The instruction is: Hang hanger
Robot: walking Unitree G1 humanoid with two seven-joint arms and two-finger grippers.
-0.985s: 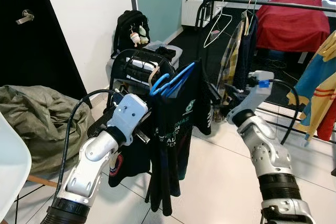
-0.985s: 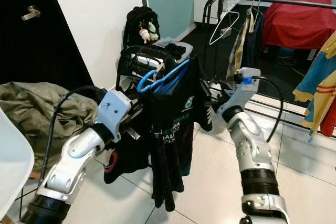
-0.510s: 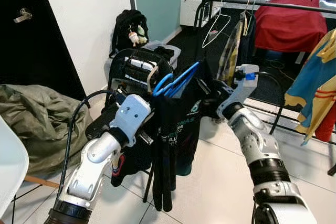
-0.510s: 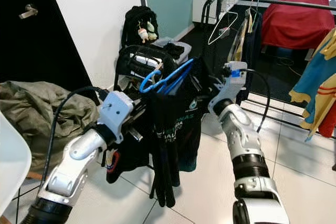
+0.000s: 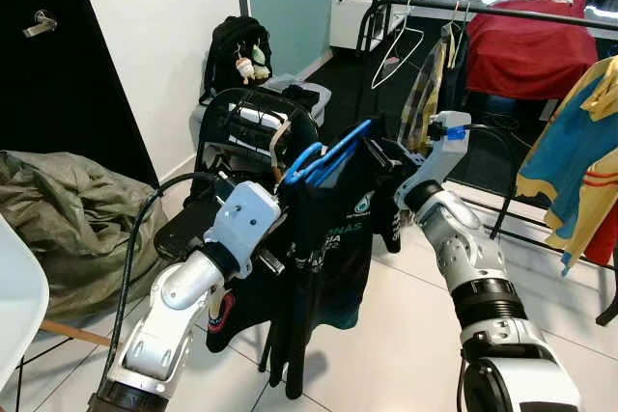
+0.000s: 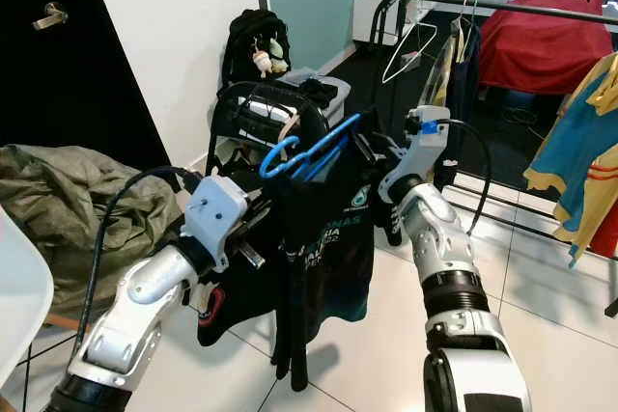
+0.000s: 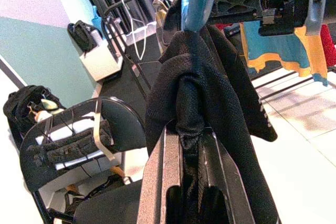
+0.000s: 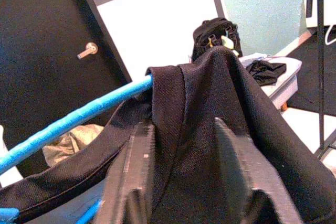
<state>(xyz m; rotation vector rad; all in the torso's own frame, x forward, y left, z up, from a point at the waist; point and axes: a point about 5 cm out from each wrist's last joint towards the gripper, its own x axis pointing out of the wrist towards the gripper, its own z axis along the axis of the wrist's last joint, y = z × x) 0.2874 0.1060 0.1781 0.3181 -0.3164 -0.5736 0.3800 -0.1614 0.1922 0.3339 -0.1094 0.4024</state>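
Note:
A blue hanger [image 5: 326,150] carries a black printed shirt [image 5: 338,238] and other dark clothes, held up in front of me between both arms. My left gripper [image 7: 190,150] is shut on a bunched fold of the black cloth just under the hanger, at the load's left side [image 5: 282,219]. My right gripper [image 5: 382,153] is at the hanger's right shoulder, its fingers [image 8: 137,166] open around the shirt-covered end. The hanger's blue bar [image 8: 79,116] runs off past them. The clothes rail [image 5: 502,9] stands beyond, to the back right.
A white hanger [image 5: 396,45], a plaid garment and a yellow-blue shirt [image 5: 570,142] hang on the rail. A black chair [image 5: 253,113] loaded with things stands right behind the held clothes. A backpack [image 5: 232,50] leans on the wall; an olive beanbag [image 5: 68,209] lies left.
My right gripper has moved left from beside the clothes onto the hanger's right shoulder but not yet closed there. The hanger and clothes sit about as high as before. The left gripper keeps its grip.

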